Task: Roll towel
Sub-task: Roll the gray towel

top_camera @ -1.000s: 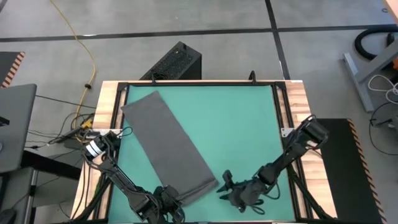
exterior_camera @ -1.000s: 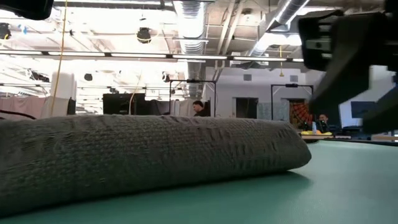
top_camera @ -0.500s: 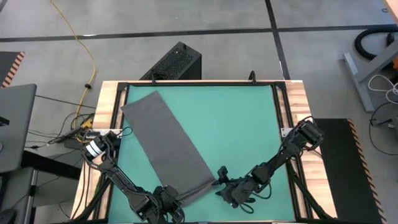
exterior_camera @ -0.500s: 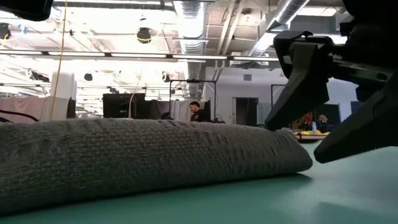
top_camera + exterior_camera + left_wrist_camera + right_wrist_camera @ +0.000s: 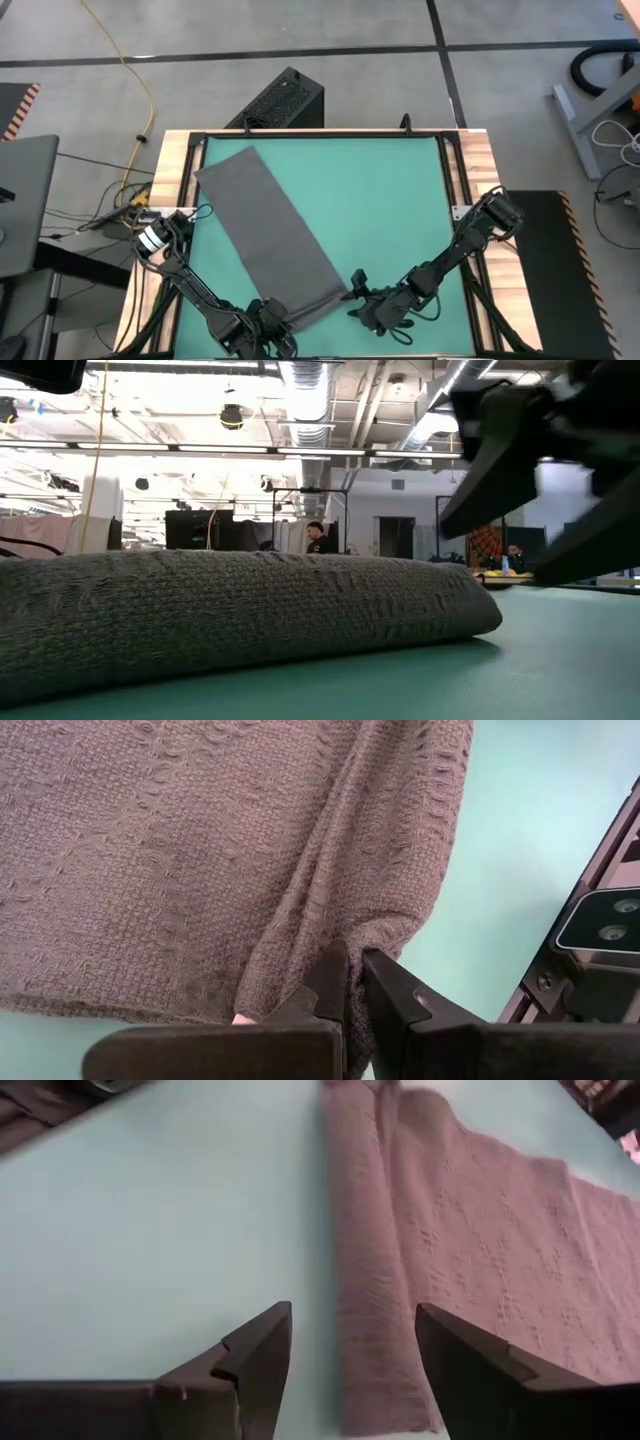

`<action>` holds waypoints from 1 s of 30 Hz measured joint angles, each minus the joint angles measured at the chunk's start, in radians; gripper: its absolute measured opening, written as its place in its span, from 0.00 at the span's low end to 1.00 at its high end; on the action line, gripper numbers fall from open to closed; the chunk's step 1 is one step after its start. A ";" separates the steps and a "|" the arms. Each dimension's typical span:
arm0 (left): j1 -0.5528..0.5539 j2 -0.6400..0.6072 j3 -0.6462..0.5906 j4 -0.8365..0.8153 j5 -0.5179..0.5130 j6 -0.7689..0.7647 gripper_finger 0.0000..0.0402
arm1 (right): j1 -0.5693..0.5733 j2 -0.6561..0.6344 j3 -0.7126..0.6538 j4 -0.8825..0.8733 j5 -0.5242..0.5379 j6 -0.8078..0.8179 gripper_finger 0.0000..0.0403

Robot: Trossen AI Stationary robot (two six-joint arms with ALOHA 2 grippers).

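The dark grey towel lies flat and slantwise on the green mat, running from the far left toward the near middle. Its near end is folded over into a low roll. My left gripper is shut on that roll at its left end, at the mat's near edge. My right gripper is open at the roll's right end. In the right wrist view its fingers stand either side of the rolled edge; whether they touch it I cannot tell. My left gripper pinches the towel's folded near end between its two fingers, at the roll's left end. The fingers slant down from the near side. Creases in the cloth run toward the pinch. The towel rests on the mat.
Bare mat stretches to the right of and beyond the towel. Black frame rails and wooden table edges border the mat. A black box stands on the floor past the far edge. A person shows far off in the room.
My right gripper has edged toward the right end of the towel's roll; in the low view it has come in from the picture's right side to just beside the roll. The towel and my left gripper have kept still.
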 joint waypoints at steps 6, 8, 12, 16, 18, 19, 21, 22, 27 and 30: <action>0.000 0.000 0.000 0.000 0.001 -0.001 0.00 | 0.054 -0.041 0.002 -0.010 -0.001 -0.004 0.60; 0.000 0.000 0.000 0.001 0.000 -0.002 0.00 | 0.054 -0.032 0.002 -0.023 -0.005 -0.003 0.60; 0.000 0.000 0.000 0.002 -0.003 -0.002 0.00 | 0.025 0.006 0.001 -0.016 -0.006 0.002 0.60; 0.000 0.000 0.000 0.008 -0.003 -0.001 0.00 | -0.012 0.029 0.000 -0.018 -0.006 0.002 0.60; 0.000 0.000 0.000 0.008 -0.003 0.000 0.00 | -0.032 0.029 0.000 -0.015 -0.011 0.011 0.59; 0.000 0.000 0.000 0.008 -0.003 0.000 0.00 | -0.040 0.028 0.001 -0.013 -0.016 0.013 0.59; 0.000 0.000 0.000 0.009 -0.003 0.004 0.00 | -0.051 0.028 0.001 -0.014 -0.034 0.013 0.59; 0.000 0.000 0.000 0.009 -0.003 0.008 0.00 | -0.056 0.028 0.001 -0.016 -0.041 0.013 0.59; 0.000 0.000 0.000 0.008 -0.004 0.011 0.00 | -0.082 0.028 0.001 -0.022 -0.114 0.029 0.59; 0.000 0.000 0.000 0.010 -0.004 0.010 0.00 | -0.087 0.028 0.001 -0.023 -0.115 0.029 0.59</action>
